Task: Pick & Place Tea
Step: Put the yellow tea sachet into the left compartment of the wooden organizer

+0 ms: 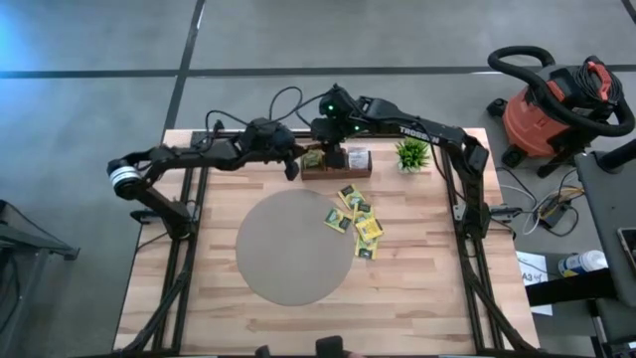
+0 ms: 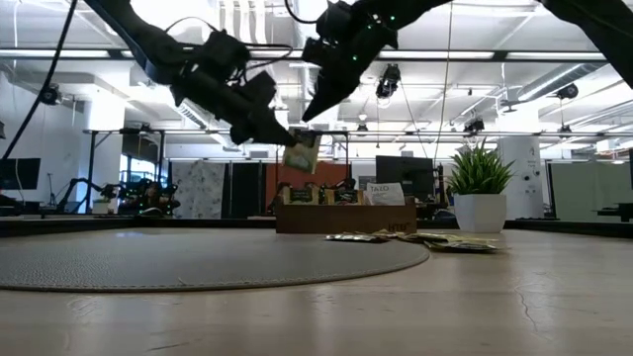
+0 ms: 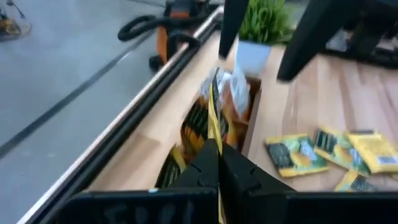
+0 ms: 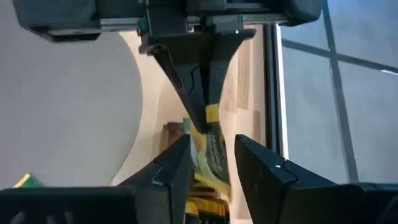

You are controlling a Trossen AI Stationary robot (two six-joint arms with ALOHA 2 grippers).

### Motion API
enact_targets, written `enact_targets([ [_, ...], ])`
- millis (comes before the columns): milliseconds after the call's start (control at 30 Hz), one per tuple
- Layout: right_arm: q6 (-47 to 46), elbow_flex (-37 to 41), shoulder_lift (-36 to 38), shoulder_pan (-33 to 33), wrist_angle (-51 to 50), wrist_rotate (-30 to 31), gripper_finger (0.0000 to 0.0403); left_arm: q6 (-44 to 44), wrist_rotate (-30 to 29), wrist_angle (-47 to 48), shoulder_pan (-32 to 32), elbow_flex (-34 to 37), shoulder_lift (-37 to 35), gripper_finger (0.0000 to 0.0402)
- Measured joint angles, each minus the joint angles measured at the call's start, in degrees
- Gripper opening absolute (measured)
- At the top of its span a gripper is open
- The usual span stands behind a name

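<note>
- Round grey mat (image 1: 296, 248): laid on the near part of the wooden table (image 1: 427, 288).
- Loose tea sachets (image 1: 356, 221): spread flat on the table just beside the mat's right edge, well clear of both grippers.
- Left gripper (image 2: 280, 135): fingers clamped on one yellow-green sachet (image 2: 301, 153), which is held in the air above the left end of the wooden tray (image 2: 344, 217).
- Right gripper (image 2: 318, 99): fingers parted and empty, poised just above the held sachet.
- Tray: further sachets are seen standing inside.
- Potted plant (image 1: 411, 153): placed right of the tray.
</note>
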State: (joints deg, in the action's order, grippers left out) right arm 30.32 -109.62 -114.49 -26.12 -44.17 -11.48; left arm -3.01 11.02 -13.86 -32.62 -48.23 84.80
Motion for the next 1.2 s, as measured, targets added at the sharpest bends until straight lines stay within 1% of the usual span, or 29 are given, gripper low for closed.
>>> enact_targets([
  [133,-0.61,-2.39,-1.57,0.37,-1.19,1.7,0.0123,1.87,0.03,-4.27,0.0,3.27,-0.44,0.0],
  [267,-1.55,-3.77,-2.21,0.36,-2.12,5.42,0.0123,2.76,0.02,-9.21,0.07,6.1,-0.6,0.0],
  [367,-2.38,-3.83,-2.85,0.29,-4.0,5.54,0.0123,3.4,0.02,-14.59,0.07,8.2,-0.6,0.0],
  [433,-2.51,-3.81,-3.33,0.57,-5.21,5.6,0.0123,3.41,0.05,-16.2,0.07,8.65,-0.6,0.0],
  [567,-2.92,-3.89,-3.77,1.17,-5.69,5.68,0.0123,2.98,1.12,-16.03,0.07,9.25,-0.62,0.0],
  [667,-2.61,-3.89,-3.77,1.52,-4.16,7.63,0.0123,2.84,2.12,-16.14,0.07,9.24,-0.62,0.0],
  [933,-2.73,-3.83,-3.77,1.52,-4.99,7.98,0.0123,1.64,3.41,-16.14,0.09,8.97,-0.62,0.0],
  [1067,-2.98,-3.83,-3.77,1.5,-4.93,6.49,0.0118,1.36,4.13,-16.14,0.09,8.97,-0.62,0.0],
  [1200,-3.2,-3.54,-3.77,1.5,-4.91,5.19,0.01,1.29,4.45,-16.14,0.09,8.97,-0.62,0.0],
])
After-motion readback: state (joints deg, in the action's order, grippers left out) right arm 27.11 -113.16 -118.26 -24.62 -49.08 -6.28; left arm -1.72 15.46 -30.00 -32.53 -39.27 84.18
